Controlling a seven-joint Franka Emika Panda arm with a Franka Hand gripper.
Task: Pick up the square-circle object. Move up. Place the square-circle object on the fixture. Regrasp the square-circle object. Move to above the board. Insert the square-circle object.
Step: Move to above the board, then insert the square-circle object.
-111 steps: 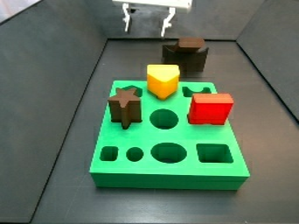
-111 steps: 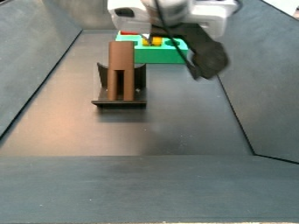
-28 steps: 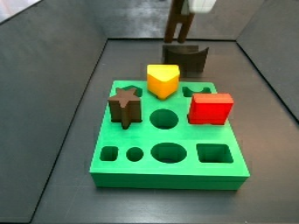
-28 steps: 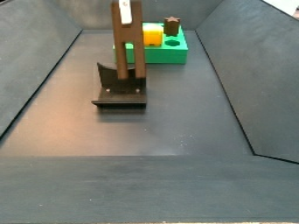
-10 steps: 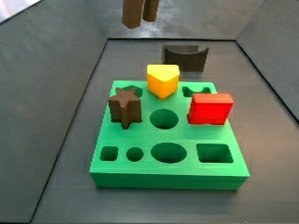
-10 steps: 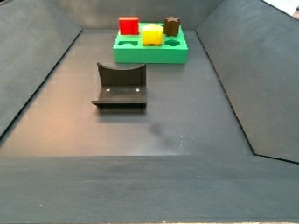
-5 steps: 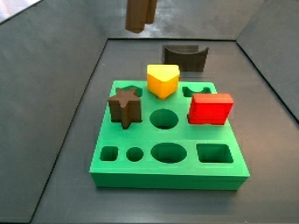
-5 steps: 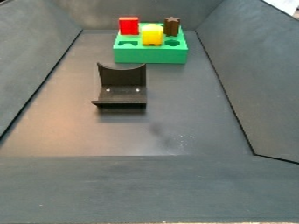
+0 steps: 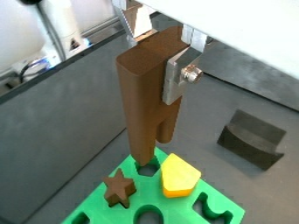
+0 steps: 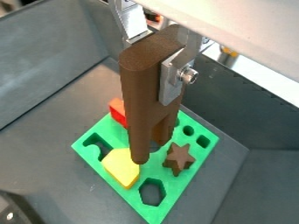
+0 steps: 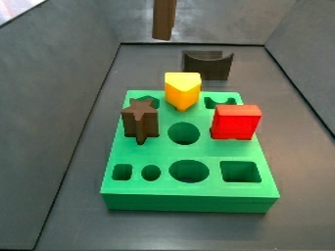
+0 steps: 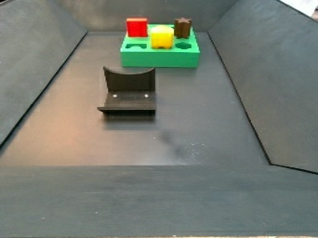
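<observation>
My gripper (image 9: 158, 48) is shut on the square-circle object (image 9: 146, 96), a long brown bar that hangs upright from the silver fingers (image 9: 181, 74) high above the green board (image 9: 211, 210). Both wrist views show it, with the bar (image 10: 146, 96) over the board (image 10: 100, 140). In a side view only the bar's lower end (image 11: 164, 20) shows at the top edge, above the far side of the board (image 11: 190, 191); the gripper itself is out of that frame. The dark fixture (image 11: 207, 65) stands empty behind the board, and it also shows in a side view (image 12: 128, 91).
On the board stand a brown star block (image 11: 139, 119), a yellow block (image 11: 183, 91) and a red cube (image 11: 237, 122). Open cut-outs lie at its middle and front (image 11: 187, 172). Sloping grey walls (image 11: 78, 118) enclose the floor.
The bar has been lifted off the fixture, which now stands empty. It is now holding still above the board's far edge.
</observation>
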